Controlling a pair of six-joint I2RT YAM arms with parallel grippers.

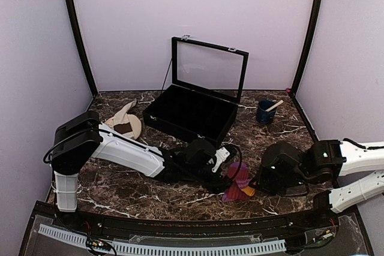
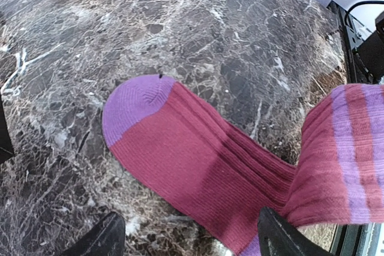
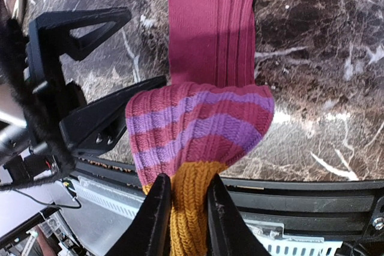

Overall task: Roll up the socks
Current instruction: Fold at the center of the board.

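Matching kit on both sides, look: the left arm (image 1: 129, 151) has smooth white shells between chunky black joint housings, and the right arm (image 1: 360, 157) is the same. A thin black cable (image 1: 48, 155) loops off the left one. The left gripper (image 3: 147, 46) shows matte black wedge fingers (image 3: 78, 28) with a triangular cut-out. The right gripper (image 3: 183, 220) has plain, tapered black fingers (image 3: 155, 220).
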